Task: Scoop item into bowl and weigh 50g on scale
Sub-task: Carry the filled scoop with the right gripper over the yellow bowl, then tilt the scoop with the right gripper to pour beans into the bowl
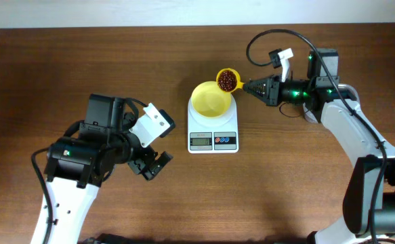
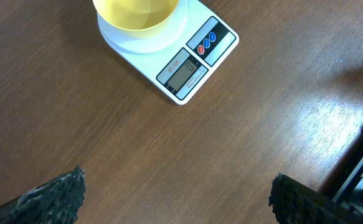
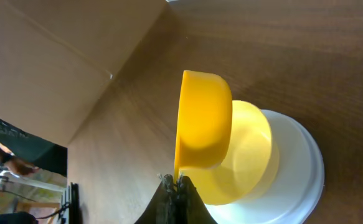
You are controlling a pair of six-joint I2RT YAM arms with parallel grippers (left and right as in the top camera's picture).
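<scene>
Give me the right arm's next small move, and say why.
Probably roll the wrist to tip the scoop toward the bowl. The right fingers are shut on the scoop, which holds beans and hangs over the bowl's rim. The bowl, standing on the scale, shows no beans yet.

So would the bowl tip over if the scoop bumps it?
It would probably slide more than tip: the bowl looks wide and low, sitting loose on the scale. It seems empty and thin, so it is likely light and easy to nudge. The scoop of beans hangs right at its rim.
</scene>
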